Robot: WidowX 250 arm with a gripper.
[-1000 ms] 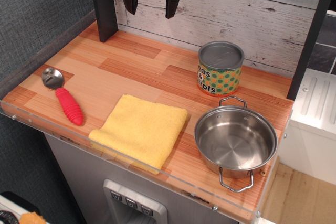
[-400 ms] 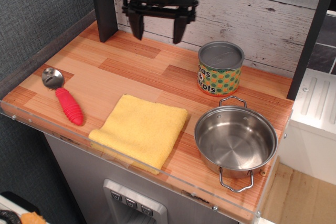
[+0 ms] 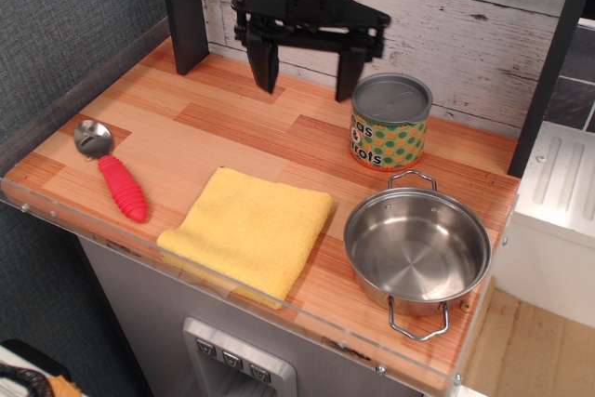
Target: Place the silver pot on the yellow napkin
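On the wood-grain bench point(image 3: 214, 118), listed from its left end:

1. Red-handled metal spoon point(image 3: 112, 170), lying flat near the left edge, bowl toward the back.
2. Yellow napkin point(image 3: 246, 230), folded, roughly square, at the front edge, near the spoon but apart from it; nothing rests on it.
3. Black hand point(image 3: 308, 70), hanging above the rear of the bench before the whitewashed plank wall point(image 3: 465, 25); its two fingers are spread wide and grip nothing.
4. Tin can point(image 3: 390, 121), green-and-orange dotted label, upright at the back, just right of the hand.
5. Silver pot point(image 3: 417, 250), two wire loop handles, upright and empty at the front right corner, just beside the napkin, in front of the can.
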